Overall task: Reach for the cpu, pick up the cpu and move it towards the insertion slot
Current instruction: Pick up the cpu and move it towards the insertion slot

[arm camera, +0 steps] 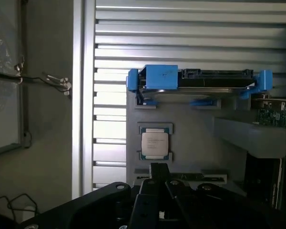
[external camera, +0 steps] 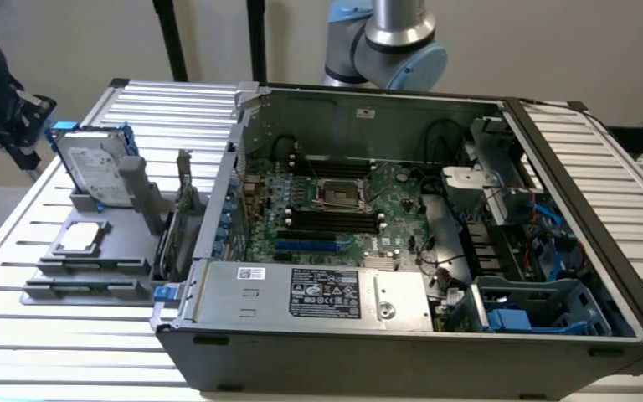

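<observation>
the cpu [external camera: 81,237] lies flat, metal top up, in a shallow seat of the grey fixture [external camera: 126,244] on the slatted desk [external camera: 31,335], probably so it can be taken from straight above; in the exterior view it sits outside the open computer case [external camera: 411,345], at about nine o'clock from it; the hard drive [external camera: 90,167] stands on edge in its blue bracket at twelve o'clock from the chip, near but apart; the insertion slot [external camera: 341,194] is on the motherboard inside the case, roughly three o'clock from the cpu and well apart; the arm [external camera: 394,38] rises at twelve o'clock behind the case; in the wrist view the pincer [arm camera: 159,176] hangs over the fixture near the cpu without touching it, so the reach looks unfinished and nothing is picked up; the pincer is together
</observation>
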